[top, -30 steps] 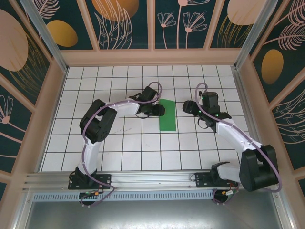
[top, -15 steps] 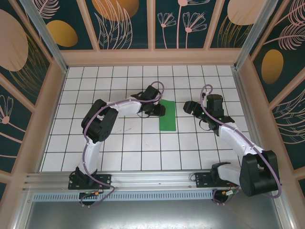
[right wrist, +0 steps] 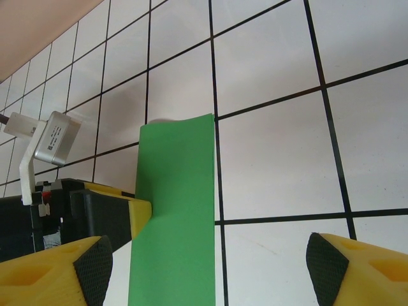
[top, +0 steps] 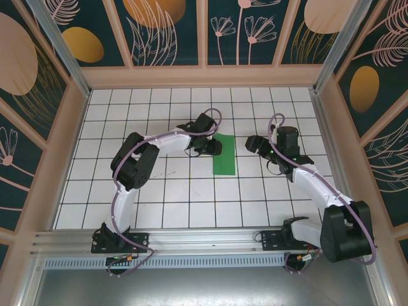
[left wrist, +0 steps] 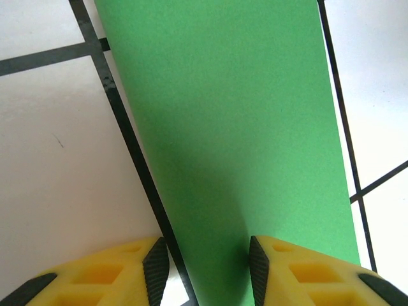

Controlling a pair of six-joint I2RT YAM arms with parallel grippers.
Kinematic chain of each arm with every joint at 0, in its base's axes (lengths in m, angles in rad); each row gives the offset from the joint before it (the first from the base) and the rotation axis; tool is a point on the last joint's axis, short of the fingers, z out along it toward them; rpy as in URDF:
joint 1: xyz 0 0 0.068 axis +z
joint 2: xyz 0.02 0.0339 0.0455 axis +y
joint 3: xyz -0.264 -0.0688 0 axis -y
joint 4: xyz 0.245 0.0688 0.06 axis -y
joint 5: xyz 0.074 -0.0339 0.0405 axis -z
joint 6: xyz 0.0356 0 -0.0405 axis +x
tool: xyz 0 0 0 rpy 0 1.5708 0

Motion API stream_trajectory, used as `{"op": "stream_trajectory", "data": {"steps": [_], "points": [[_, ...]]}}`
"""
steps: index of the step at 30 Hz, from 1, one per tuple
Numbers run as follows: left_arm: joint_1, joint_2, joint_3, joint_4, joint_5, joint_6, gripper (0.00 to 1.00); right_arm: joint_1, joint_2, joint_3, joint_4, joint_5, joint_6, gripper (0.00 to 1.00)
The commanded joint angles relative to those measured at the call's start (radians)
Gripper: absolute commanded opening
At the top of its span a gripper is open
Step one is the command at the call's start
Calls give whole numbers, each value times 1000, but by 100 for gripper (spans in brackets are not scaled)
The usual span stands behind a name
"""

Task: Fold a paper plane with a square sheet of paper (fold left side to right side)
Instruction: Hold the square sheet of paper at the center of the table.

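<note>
The square sheet of paper lies flat on the white tiles as a bright-green upright strip, one tile wide and two long. In the left wrist view the paper runs away from my left gripper. Its jaws stand apart, straddling the paper's left edge: one pad over the green, the other over bare tile. From above, the left gripper sits at the strip's upper left edge. My right gripper hovers open just right of the strip. In the right wrist view, the right gripper is spread wide, with the paper beyond its jaws.
Low beige walls fence the tiled floor on three sides. A metal rail with both arm bases runs along the near edge. Bare tiles surround the paper in front, behind and to either side.
The right wrist has drifted slightly right and its jaws have spread a little wider. The left arm has barely shifted. The paper stays where it was.
</note>
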Motion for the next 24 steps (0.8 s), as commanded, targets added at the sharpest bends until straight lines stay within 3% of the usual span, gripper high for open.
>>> {"op": "stream_trajectory", "data": {"steps": [1, 24], "points": [[-13, 89, 1, -3, -36, 25, 44, -9, -19, -11, 21, -22, 5, 82], [-15, 107, 21, -22, -42, 41, 44, -10, -9, -16, 26, -37, 6, 83]]}}
